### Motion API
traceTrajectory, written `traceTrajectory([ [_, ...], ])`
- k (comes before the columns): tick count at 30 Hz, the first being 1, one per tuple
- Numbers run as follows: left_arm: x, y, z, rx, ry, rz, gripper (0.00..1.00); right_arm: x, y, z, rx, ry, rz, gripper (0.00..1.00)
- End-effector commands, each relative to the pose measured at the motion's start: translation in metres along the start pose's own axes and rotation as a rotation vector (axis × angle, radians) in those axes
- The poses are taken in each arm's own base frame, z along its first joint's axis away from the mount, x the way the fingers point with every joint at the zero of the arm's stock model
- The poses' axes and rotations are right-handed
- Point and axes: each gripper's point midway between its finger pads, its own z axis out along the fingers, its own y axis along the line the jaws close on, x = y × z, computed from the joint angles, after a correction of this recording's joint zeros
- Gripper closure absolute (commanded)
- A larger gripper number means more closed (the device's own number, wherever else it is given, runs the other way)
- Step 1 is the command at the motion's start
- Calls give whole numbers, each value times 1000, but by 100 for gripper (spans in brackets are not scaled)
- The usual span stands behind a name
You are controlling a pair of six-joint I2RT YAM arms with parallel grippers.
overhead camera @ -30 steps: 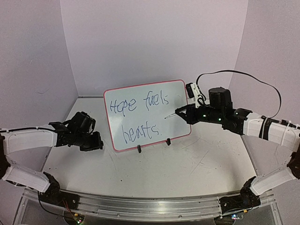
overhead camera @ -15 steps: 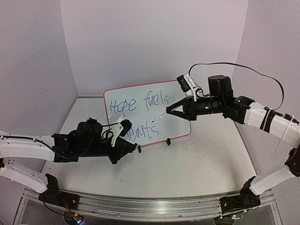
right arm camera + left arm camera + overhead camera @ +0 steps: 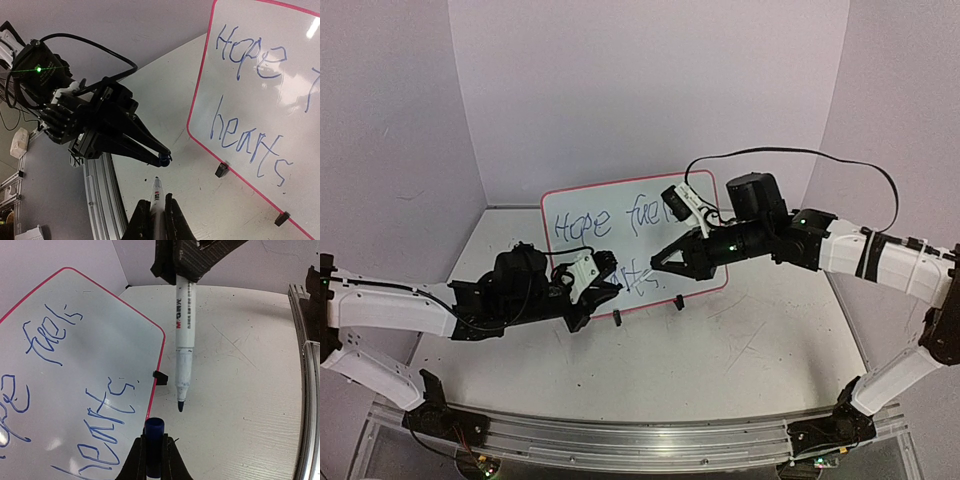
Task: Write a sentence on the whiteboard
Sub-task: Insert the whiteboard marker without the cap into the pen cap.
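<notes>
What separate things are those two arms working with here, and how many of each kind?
whiteboard: 1
marker: 1
marker cap: 1
Total: 3

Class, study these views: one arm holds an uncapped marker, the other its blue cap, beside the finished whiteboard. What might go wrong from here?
1. The marker tip looks off to one side of the mouth of the cap; pushed together like this, it may miss and twist the cap in the left end effector.
2. Both arms work close to the whiteboard, propped on small clip feet; a nudge might topple it or smear the sentence.
</notes>
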Motion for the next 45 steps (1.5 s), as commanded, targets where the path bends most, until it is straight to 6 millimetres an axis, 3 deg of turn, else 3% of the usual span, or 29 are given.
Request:
traceTrajectory([
  [1, -27, 0, 2, 22, -82, 23, 100, -16, -4, 2, 34, -36, -9, 100],
  [20, -28, -7, 8, 64, -83, -5, 100, -13, -6, 15, 26, -24, 3, 100],
  [32, -32, 1, 10, 25, -81, -21, 100, 1, -3, 41, -34, 30, 65, 100],
  [37, -30, 4, 10, 9, -75, -28, 100, 5, -3, 43, -34, 35, 72, 100],
  [45, -41, 7, 7, 4, -101, -29, 100, 17, -3, 60, -68, 78, 119, 100],
])
